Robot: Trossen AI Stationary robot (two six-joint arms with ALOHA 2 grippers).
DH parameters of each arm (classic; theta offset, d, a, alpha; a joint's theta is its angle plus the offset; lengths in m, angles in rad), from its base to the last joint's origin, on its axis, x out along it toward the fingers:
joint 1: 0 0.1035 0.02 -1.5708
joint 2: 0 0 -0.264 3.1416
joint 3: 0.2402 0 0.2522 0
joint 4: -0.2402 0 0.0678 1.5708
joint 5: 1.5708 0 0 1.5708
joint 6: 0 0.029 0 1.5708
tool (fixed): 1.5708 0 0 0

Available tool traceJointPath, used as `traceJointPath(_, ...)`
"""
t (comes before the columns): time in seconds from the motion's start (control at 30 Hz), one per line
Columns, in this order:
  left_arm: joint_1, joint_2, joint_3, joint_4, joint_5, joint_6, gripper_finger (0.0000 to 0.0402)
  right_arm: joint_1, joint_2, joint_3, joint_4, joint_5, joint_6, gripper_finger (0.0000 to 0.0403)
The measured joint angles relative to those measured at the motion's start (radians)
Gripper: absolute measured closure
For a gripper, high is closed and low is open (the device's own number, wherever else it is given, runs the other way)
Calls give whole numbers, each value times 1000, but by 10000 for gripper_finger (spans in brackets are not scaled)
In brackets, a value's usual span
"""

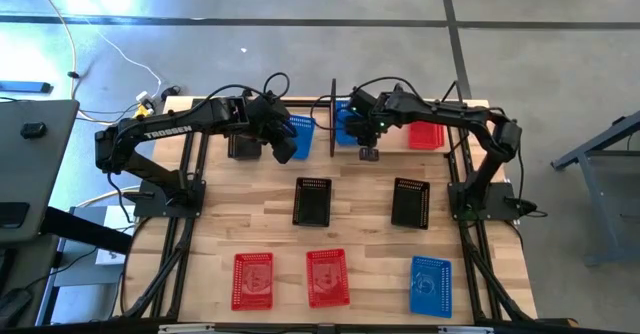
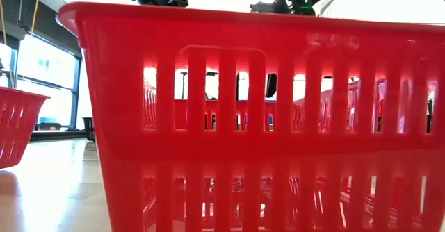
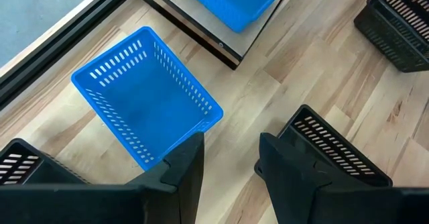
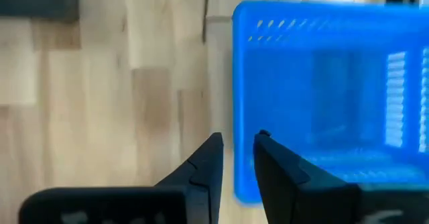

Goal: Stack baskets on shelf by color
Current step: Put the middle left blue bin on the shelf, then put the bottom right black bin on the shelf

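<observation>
high view: right end effector hangs at the near edge of a blue basket by the shelf, fingers narrowly apart, holding nothing. left end effector, fingers partly open, hovers beside another blue basket on the tabletop.

Both arms matte black, chunky jointed links. White TROSSEN lettering on left arm upper link. Black cables loop over each arm. Tiny green light on right arm near wrist. Fingers dark, angular, tapering wedges.
</observation>
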Motion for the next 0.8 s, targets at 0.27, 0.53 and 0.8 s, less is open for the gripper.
traceJointPath(0.27, 0, 0, 0, 0, 2, 5, 268, 39, -79, 0, -131, -53, 159, 332)
traceJointPath(0.53, 0, 0, 0, 0, 28, 66, 268, 147, -173, 0, -248, -155, 351, 332)
traceJointPath(0.8, -1, 0, 0, -1, 58, 152, 268, 300, -186, 0, -356, -132, 547, 332)
